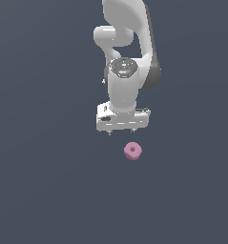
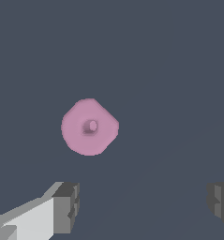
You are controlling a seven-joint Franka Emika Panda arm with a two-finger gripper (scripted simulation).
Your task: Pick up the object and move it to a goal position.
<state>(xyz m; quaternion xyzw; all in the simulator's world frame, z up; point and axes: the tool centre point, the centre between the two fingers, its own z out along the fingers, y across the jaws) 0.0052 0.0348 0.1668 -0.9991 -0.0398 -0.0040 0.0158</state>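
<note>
Item: pink ring with a small central hole, lying on the plain dark grey surface. Position: just beyond the white hand, not between its fingers. Hand: fingers spread wide apart, holding nothing, clear of the ring.
</note>
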